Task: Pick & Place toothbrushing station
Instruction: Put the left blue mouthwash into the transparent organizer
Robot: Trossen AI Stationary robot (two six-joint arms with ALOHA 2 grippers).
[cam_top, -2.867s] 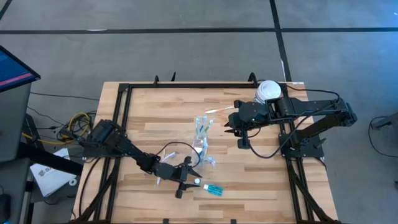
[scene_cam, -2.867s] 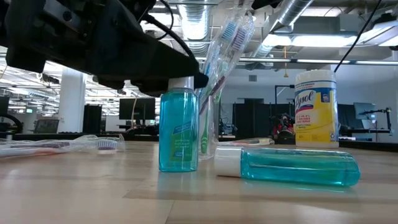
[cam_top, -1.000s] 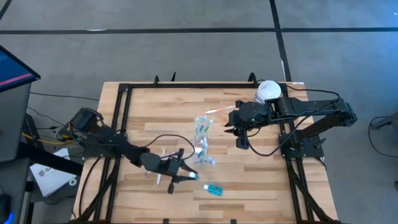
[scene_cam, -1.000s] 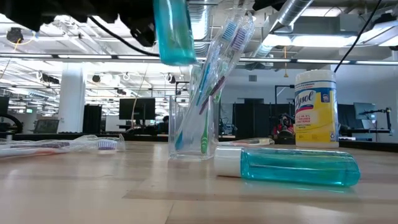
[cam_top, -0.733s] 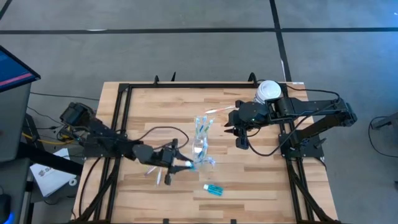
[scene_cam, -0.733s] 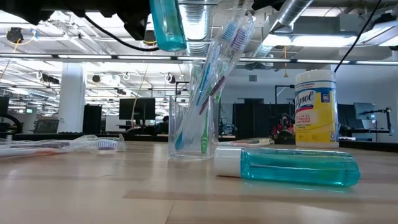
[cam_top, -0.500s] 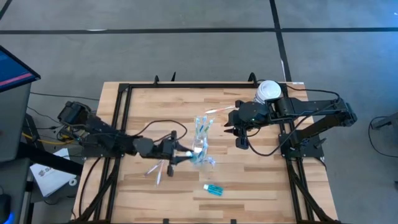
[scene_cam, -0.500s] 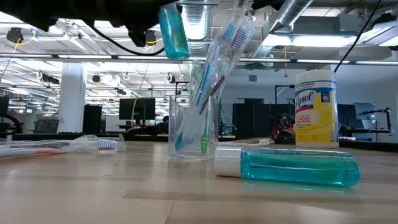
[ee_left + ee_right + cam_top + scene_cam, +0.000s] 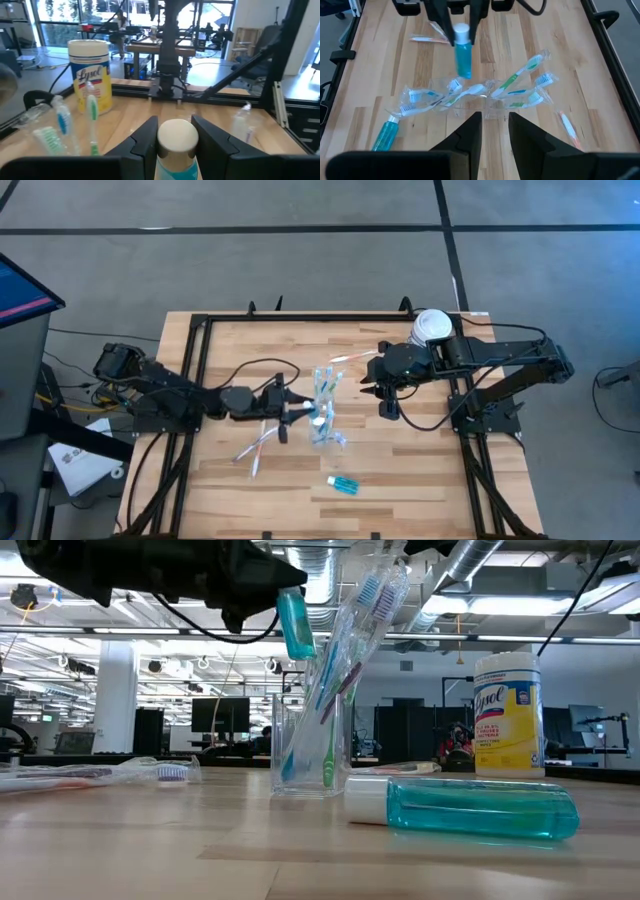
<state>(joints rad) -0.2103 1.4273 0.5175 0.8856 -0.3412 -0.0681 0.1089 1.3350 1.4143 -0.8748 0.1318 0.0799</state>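
From above, the left gripper (image 9: 296, 414) is being held out over the middle of the table (image 9: 400, 480), just beside the clear tumbler (image 9: 322, 423). A small blue tube (image 9: 312, 418) is being gripped between its fingers. The toothbrushes (image 9: 326, 384) are being kept in the tumbler, leaning out of its top. A second blue tube (image 9: 343, 485) is lying flat nearer the front edge. More wrapped brushes (image 9: 253, 452) are lying loose on the wood. The right gripper (image 9: 375, 387) is being parked near the yellow container (image 9: 432, 326), and nothing is being held in it.

From table height, the held tube (image 9: 295, 625) is being carried high, tilted, right next to the brush heads (image 9: 372, 585). It is probably best lowered slowly, so the tumbler (image 9: 308, 745) is not knocked over.

In the left wrist view, the white cap (image 9: 177, 137) is being pinched between the two dark fingers (image 9: 146, 141). The grip looks near the top, so the tube could swing; a gentle move would be safer.

In the right wrist view, the fingers (image 9: 469, 132) are being kept a little apart with nothing between them. The tube (image 9: 463, 52) is being seen above the tumbler (image 9: 470, 100), with brushes fanning out both ways. A free gap among them should be looked for before the tube is let go.
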